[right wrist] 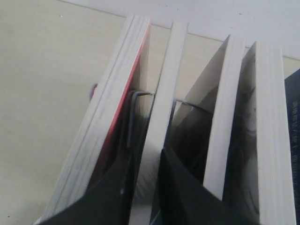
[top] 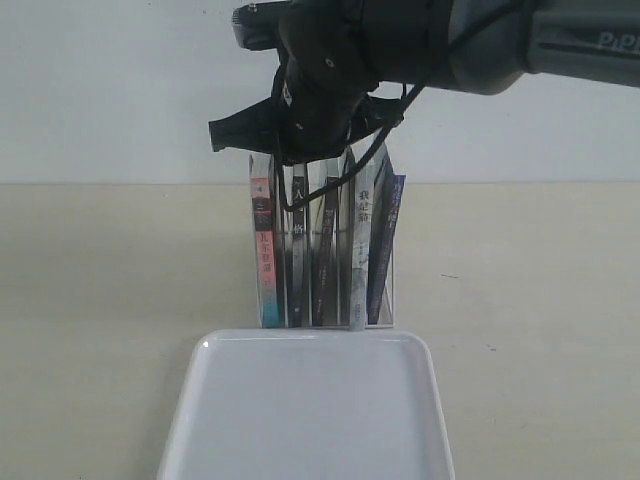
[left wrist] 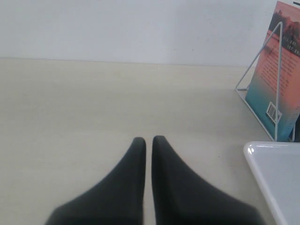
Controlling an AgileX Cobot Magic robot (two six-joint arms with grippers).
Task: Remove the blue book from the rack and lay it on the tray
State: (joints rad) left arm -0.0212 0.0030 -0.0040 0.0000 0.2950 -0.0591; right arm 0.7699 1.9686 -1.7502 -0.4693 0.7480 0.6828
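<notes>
Plainly, the blue book stood in the rack, in the end slot on the right of the exterior view. It leaned with its top tipped rightward and its dark blue spine turned toward the tray. Just beside it on the left stood the grey-white-spined book, then two dark-spined books, and at the far left end the red-and-teal-spined book. The tray lay flat on the pale worktop directly in front of the rack, its back rim just beside the rack's foot. The right tool reached in from the upper right of the exterior view, above the left half of the rack. It was lowered over the thin dark-spined book, second from the left and three slots from the blue book. In the right wrist view its black fingers stood one on each side of that book's pale page edge, close against it. Whether they were pinching it or merely flanking it I could not tell. The left tool was clenched, its tips nearly touching with only a thin slit between them and nothing held. It hung low over bare worktop off to the rack's left side, with the tray's corner and the back cover of the red-and-teal-spined book near it.
</notes>
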